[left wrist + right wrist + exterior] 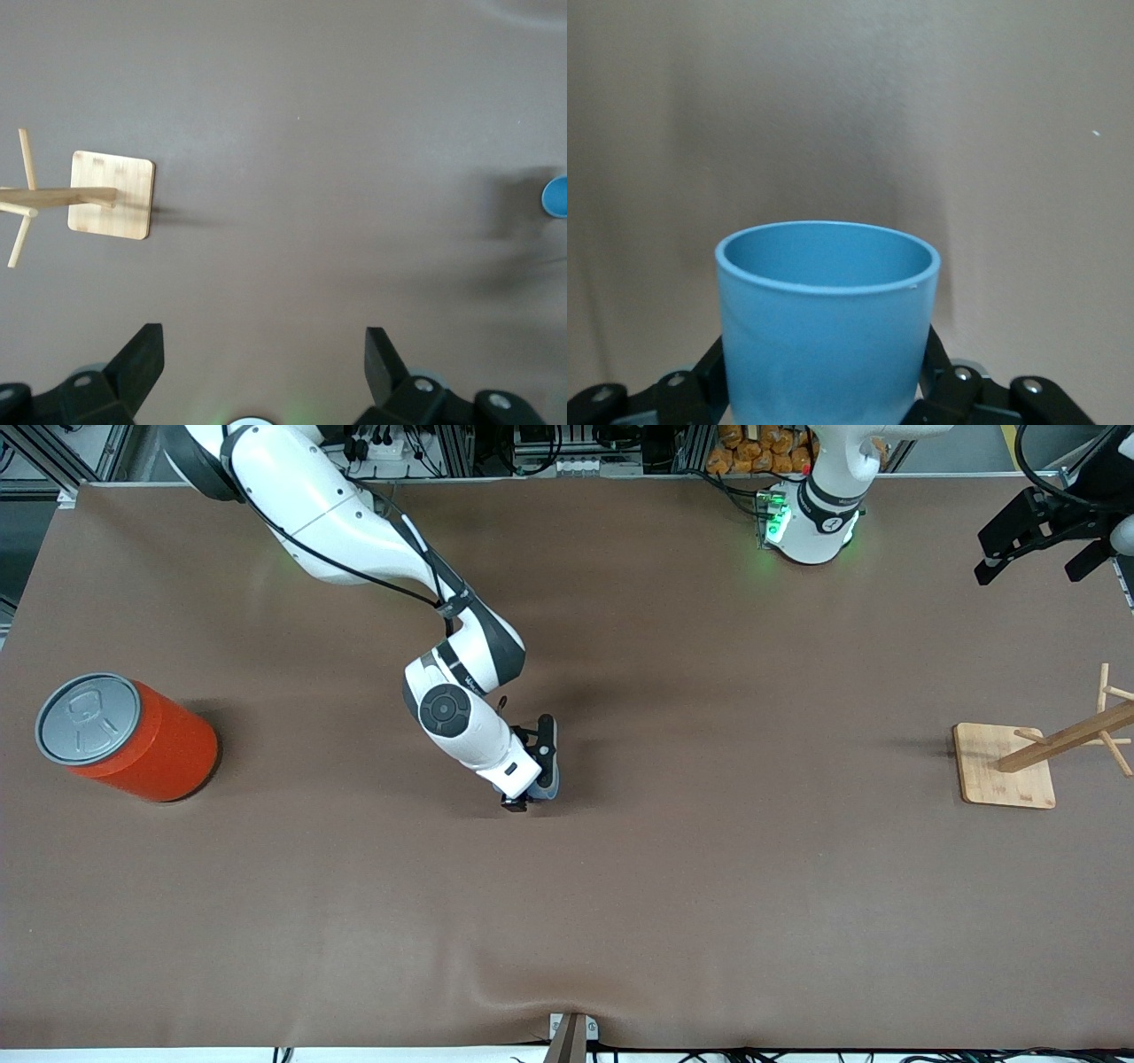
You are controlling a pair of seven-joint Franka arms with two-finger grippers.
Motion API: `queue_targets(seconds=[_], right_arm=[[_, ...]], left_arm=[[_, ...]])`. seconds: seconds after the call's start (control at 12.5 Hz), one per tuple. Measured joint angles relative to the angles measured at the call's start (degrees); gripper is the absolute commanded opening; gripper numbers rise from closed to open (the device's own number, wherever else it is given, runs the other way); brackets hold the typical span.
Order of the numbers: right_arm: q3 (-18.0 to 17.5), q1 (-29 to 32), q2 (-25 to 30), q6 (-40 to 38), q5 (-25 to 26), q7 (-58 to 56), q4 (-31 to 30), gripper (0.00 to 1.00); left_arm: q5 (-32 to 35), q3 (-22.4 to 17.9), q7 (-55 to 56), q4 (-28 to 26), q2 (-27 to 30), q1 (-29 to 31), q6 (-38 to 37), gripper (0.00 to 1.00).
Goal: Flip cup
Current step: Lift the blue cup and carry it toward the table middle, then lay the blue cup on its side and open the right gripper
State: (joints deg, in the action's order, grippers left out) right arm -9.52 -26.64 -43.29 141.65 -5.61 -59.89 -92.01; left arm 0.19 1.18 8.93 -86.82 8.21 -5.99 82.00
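Observation:
The small light-blue cup [552,787] is at the middle of the table, low over or on the brown cloth, mostly hidden by the right hand in the front view. My right gripper [536,779] is opening around it. In the right wrist view the cup [826,319] fills the space between the two black fingers [937,367], its open mouth pointing away from the wrist. My left gripper [1032,565] waits open and empty, raised over the left arm's end of the table; in its own wrist view [263,341] the jaws stand wide apart, and the cup [556,196] shows at the edge.
A large orange can [128,737] with a grey lid stands at the right arm's end of the table. A wooden rack [1005,764] with pegs stands at the left arm's end, also in the left wrist view [111,195]. The brown cloth has a fold near the front edge.

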Motion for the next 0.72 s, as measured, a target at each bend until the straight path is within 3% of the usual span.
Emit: queue_targets(seconds=[0.32, 0.72], right_arm=[[0.4, 1.6, 0.2, -1.2, -0.1, -0.1, 2.7, 1.00], [0.3, 3.3, 5.3, -10.6, -2.1, 9.0, 4.0, 1.00]], left_arm=[[0.0, 0.0, -0.1, -0.1, 0.0, 0.0, -0.2, 1.00], [0.0, 0.2, -0.1, -0.1, -0.1, -0.1, -1.7, 1.00]])
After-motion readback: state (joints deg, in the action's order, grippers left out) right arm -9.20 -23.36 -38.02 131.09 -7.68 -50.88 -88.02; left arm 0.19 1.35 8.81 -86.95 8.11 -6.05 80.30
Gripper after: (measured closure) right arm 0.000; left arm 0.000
